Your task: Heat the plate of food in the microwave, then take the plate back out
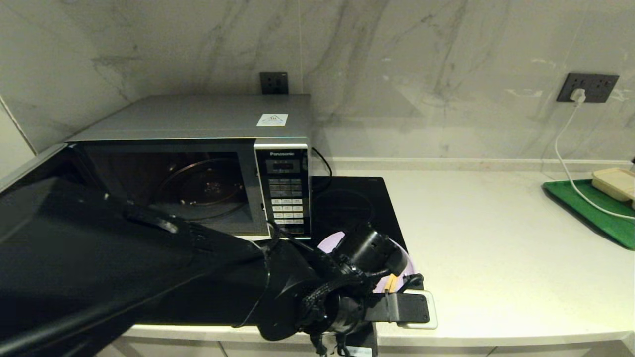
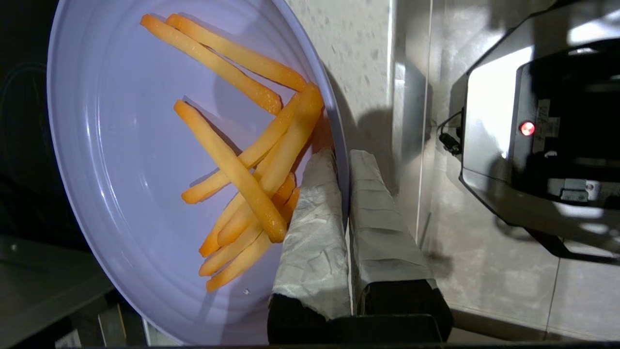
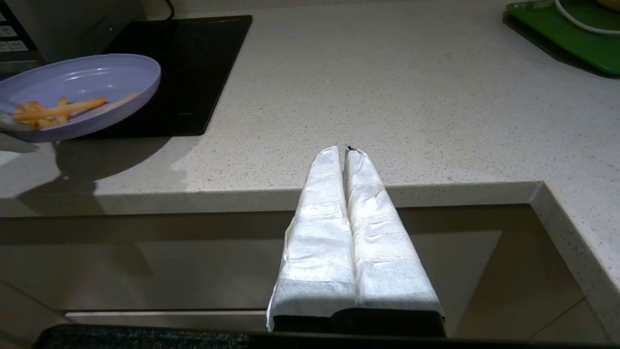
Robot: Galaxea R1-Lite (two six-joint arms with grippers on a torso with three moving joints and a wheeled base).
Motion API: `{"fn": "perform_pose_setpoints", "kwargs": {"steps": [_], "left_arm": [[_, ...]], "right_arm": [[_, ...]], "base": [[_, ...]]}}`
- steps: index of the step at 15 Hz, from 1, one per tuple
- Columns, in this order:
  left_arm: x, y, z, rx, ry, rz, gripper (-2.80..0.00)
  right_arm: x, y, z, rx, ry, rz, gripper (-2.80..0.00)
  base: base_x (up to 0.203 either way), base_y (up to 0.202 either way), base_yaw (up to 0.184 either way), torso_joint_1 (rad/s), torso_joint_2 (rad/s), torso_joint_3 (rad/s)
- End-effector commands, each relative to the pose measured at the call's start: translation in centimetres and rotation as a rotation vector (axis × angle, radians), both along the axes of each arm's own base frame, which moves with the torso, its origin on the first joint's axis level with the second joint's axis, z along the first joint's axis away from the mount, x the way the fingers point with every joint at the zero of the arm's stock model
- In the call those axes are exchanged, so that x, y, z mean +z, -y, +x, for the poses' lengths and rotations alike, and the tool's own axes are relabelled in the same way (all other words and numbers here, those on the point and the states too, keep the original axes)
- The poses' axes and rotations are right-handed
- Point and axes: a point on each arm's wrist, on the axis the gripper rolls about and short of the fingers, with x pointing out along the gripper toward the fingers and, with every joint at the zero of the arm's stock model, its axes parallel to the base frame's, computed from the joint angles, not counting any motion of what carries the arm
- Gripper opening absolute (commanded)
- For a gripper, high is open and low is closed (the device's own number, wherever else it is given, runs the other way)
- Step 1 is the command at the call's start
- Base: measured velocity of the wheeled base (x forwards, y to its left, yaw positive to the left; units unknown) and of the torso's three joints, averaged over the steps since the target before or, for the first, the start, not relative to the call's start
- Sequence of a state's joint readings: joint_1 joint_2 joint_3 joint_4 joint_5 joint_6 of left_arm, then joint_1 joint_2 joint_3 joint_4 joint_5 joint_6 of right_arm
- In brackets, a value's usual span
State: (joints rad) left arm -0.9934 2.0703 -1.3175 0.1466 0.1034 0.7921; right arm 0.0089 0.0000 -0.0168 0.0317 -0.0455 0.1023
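I see my left gripper (image 2: 341,167) clamped on the round lilac plate (image 2: 111,160) rim; right gripper (image 3: 345,151) pressed together, idle.

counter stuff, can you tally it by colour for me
silver: 1, the microwave
lilac: 1, the plate of food, gripped by the left hand
black: 1, the hob
green: 1, the tray
beige: 1, the box
total: 5
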Motion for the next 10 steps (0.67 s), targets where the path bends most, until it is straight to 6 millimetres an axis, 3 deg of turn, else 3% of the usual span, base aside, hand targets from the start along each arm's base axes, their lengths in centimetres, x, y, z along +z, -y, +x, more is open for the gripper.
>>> {"fn": "perform_pose_setpoints", "kwargs": {"steps": [1, 10], "left_arm": [[-1.7, 1.5, 1.1, 0.002, -0.011, 0.012, -2.80], [-4.1, 2.3, 4.4, 0.061, -0.023, -0.050, -2.80]], "right_arm": [[0.0, 0.0, 0.0, 0.000, 0.000, 0.000, -2.80], [0.0, 0.0, 0.0, 0.000, 0.000, 0.000, -2.80]], "base": [[0.000, 0.000, 0.000, 0.000, 0.00, 0.000], [0.000, 0.000, 0.000, 0.000, 0.00, 0.000]]}}
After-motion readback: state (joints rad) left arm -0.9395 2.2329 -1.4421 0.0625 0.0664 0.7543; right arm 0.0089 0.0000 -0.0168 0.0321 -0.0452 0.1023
